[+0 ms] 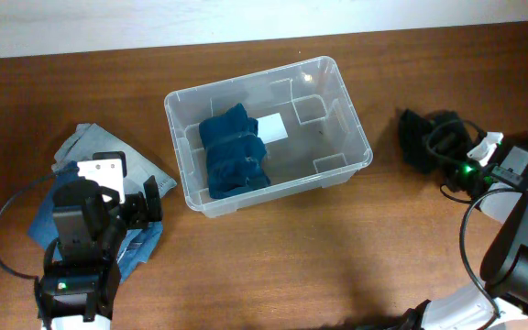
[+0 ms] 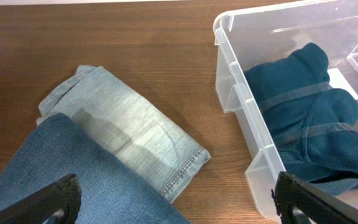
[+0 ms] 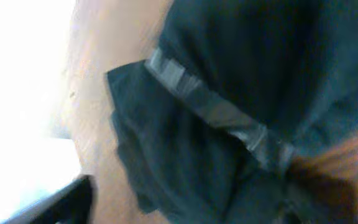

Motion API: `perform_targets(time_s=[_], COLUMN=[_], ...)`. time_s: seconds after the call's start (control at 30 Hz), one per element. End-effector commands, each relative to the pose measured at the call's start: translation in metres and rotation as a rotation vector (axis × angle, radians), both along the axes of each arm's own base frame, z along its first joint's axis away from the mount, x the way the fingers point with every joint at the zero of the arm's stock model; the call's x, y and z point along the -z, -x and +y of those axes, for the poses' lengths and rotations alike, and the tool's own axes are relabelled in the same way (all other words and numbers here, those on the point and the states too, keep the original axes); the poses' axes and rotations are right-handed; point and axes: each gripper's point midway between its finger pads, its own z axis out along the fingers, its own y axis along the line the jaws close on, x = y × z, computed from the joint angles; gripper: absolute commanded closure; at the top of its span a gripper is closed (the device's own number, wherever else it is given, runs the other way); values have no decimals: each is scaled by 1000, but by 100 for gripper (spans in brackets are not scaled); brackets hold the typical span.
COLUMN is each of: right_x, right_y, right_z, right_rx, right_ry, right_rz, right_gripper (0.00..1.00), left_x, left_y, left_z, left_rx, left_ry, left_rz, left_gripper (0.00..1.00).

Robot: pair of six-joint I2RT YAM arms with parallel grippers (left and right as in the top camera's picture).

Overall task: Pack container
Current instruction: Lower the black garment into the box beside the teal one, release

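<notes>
The clear plastic rectangular container (image 1: 355,110) sits in the middle of the brown wooden bench (image 1: 273,266), between my two arms, so either one can reach it. A folded teal fleece garment (image 1: 235,151) already lies in its left half, partly covering the white label (image 1: 273,127) on the base. The right half is bare, which I judge leaves room for more clothes.

My left gripper (image 2: 179,208) hangs with its jaws spread wide and holding nothing, above a folded pair of dark blue jeans (image 2: 61,174) lying on a paler, washed-out denim piece (image 2: 120,134), just left of the container. This looks like a set-up for a grasp.

My right gripper (image 1: 440,139) is down at a crumpled dark garment (image 3: 229,93) with a grey band, right of the container. That view is blurred and shows only one finger, but those jaws look wide open; I cannot tell whether they are moving.
</notes>
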Motion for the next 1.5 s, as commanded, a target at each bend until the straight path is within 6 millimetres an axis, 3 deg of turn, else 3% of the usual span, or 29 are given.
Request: perform_targets(time_s=[0.0, 0.2, 0.3, 0.4, 0.6, 0.77, 0.83, 0.9, 0.97, 1.03, 1.17, 1.23, 1.33, 1.47], right_x=[23, 19, 13, -6, -87, -179, -213, -250, -269, -282, -273, -248, -211, -167], right_y=[7, 2, -2, -10, -30, -34, -33, -29, -25, -17, -2, 4, 7, 2], right_z=[13, 14, 18, 25, 28, 47, 66, 96, 123, 163, 228, 256, 285, 304], right_rx=[14, 11, -15, -67, -156, -275, -349, -459, -555, -701, -931, -1020, -1132, -1204], right_ry=[-61, -60, -76, -103, -84, 44, 118, 201, 261, 323, 406, 481, 564, 590], right_rz=[67, 47, 17, -42, -206, -334, -379, -433, -471, -504, -508, -439, -348, -243], right_gripper=[38, 85, 94, 96, 96, 96, 96, 96, 96, 96, 96, 96, 96, 96], left_x=[-7, -7, -7, -8, -8, -8, -8, -8, -8, -8, -8, -8, -8, -8], left_y=[-1, -1, -1, -1, -2, -2, -2, -2, -2, -2, -2, -2, -2, -2], left_z=[-2, -2, -2, -1, 0, 0, 0, 0, 0, 0, 0, 0, 0, 0], left_rx=[6, 6, 6, 2, -4, -4, -4, -3, -3, -3, -3, -3, -3, -3], left_ry=[9, 9, 9, 6, 2, 2, 2, 3, 3, 3, 3, 3, 3, 3], left_rz=[-13, -13, -13, -13, -13, -14, -14, -14, -14, -14, -14, -13, -14, -13], left_gripper=[1, 1, 1, 1, 1, 1, 1, 1, 1, 1, 1, 1, 1, 1])
